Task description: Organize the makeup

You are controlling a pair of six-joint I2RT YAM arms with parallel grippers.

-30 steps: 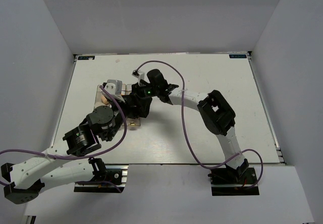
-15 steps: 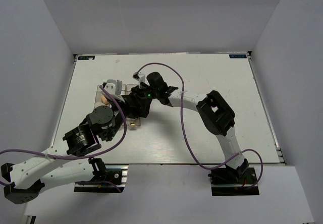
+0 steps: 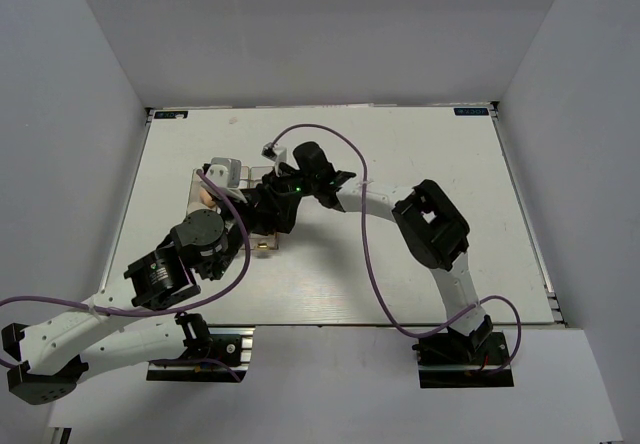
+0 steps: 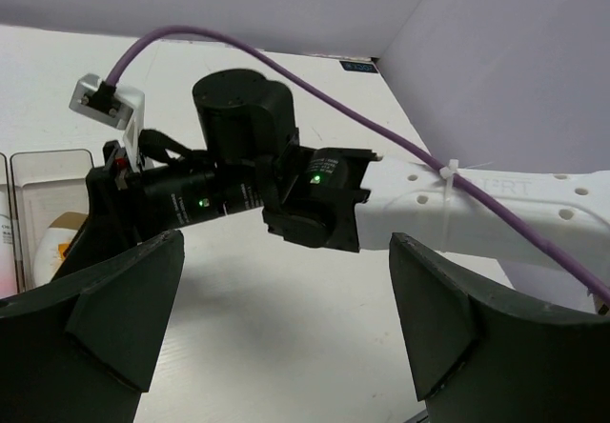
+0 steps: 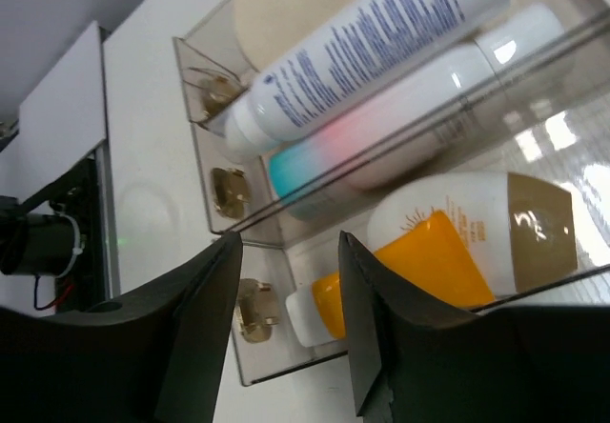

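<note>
The clear organizer (image 5: 214, 209) holds the makeup. In the right wrist view a slim white tube (image 5: 372, 51) and a white tube with a teal end (image 5: 381, 137) lie in its compartments, with a beige round puff (image 5: 286, 9) behind them. The orange white-capped tube (image 5: 410, 275) lies in the nearest compartment beside a white-and-gold rounded piece (image 5: 534, 218). My right gripper (image 5: 286, 251) is open and empty just above the orange tube's cap. My left gripper (image 4: 286, 251) is open and empty over bare table, facing the right wrist (image 4: 248, 156). In the top view both grippers (image 3: 262, 212) (image 3: 238, 232) crowd the organizer (image 3: 200, 179).
White table with raised edges inside grey walls. The purple cable (image 3: 345, 154) loops over the right arm. The organizer's gold clasps (image 5: 253, 309) face the table's front edge. The left forearm (image 3: 195, 244) lies close beside the organizer's near end.
The right wrist has shifted slightly toward the organizer. The left arm has not visibly moved.
</note>
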